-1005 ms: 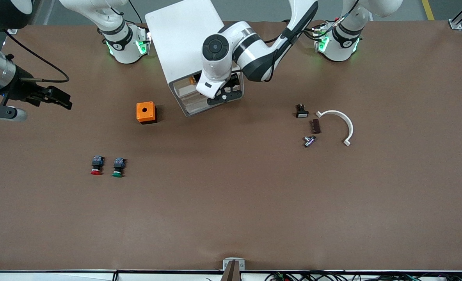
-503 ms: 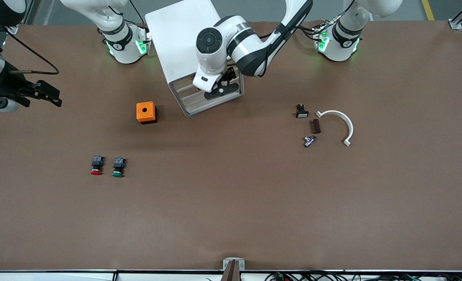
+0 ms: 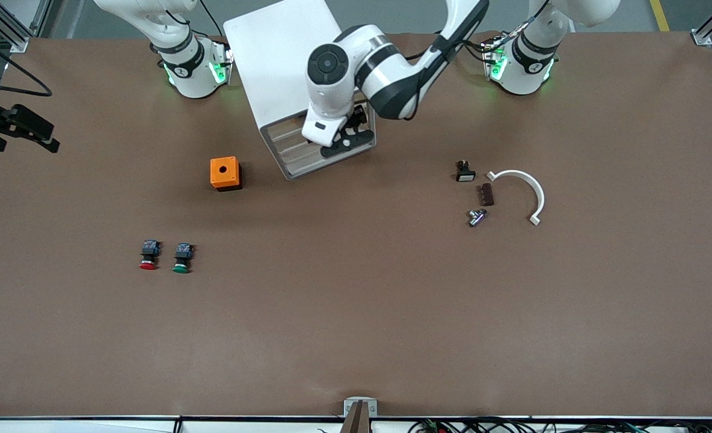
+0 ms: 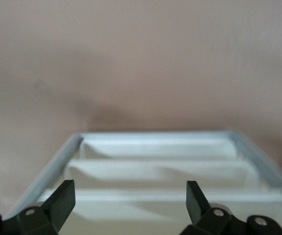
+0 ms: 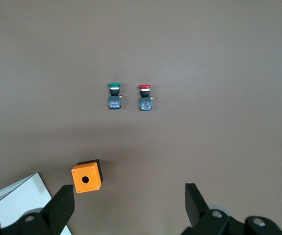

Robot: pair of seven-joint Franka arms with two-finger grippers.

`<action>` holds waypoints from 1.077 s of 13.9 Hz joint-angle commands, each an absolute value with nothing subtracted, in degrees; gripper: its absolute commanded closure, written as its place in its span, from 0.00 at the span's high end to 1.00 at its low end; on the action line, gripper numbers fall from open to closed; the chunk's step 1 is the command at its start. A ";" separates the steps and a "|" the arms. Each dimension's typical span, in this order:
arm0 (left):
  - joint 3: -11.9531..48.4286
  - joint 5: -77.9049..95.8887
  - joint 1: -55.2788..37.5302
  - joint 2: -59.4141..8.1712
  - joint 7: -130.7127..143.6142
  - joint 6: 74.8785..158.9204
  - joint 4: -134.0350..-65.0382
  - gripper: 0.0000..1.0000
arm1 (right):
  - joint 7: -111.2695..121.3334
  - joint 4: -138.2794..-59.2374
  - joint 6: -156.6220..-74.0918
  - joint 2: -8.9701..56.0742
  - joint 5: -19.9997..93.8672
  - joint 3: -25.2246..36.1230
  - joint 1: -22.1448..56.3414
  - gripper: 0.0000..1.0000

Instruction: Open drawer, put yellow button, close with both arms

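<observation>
The white cabinet (image 3: 284, 66) stands near the arms' bases. Its top drawer (image 3: 284, 133) looks pushed in, about level with the drawers below. The yellow button is hidden. My left gripper (image 3: 349, 137) is open and empty, right at the cabinet's front by the top edge. In the left wrist view its gripper (image 4: 129, 199) spans the stepped drawer fronts (image 4: 248, 197). My right gripper (image 3: 46, 135) is open and empty, raised over the table edge at the right arm's end. In the right wrist view its gripper (image 5: 130, 205) holds nothing.
An orange box (image 3: 224, 173) sits beside the cabinet. A red-capped button (image 3: 149, 254) and a green-capped button (image 3: 182, 257) lie nearer the camera. A black switch (image 3: 465, 171), brown block (image 3: 486, 194), metal piece (image 3: 477, 216) and white curved piece (image 3: 530, 179) lie toward the left arm's end.
The top drawer stood open with the yellow button showing inside; my left gripper moved in against it and it now looks shut. My right gripper moved away toward the table's end.
</observation>
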State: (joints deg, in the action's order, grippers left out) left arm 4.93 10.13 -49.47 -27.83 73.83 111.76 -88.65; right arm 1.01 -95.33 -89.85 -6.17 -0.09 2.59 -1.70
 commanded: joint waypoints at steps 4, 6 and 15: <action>5.10 1.78 -33.77 -22.95 73.74 107.40 -85.61 1.00 | 1.76 -92.73 -88.77 -4.22 0.09 1.41 -3.43 1.00; 5.18 -3.76 -29.55 -21.11 70.60 106.53 -85.61 1.00 | 1.76 -92.64 -88.86 -4.04 0.09 1.41 -3.25 1.00; 5.71 -2.82 -10.04 -7.05 32.38 93.62 -86.66 1.00 | 1.93 -90.27 -88.95 -3.34 0.09 1.14 -2.81 1.00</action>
State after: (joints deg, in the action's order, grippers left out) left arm 4.74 -3.25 -12.94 -10.69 37.83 96.11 -84.94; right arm 1.25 -92.38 -89.74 -4.04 -0.08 1.56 -2.29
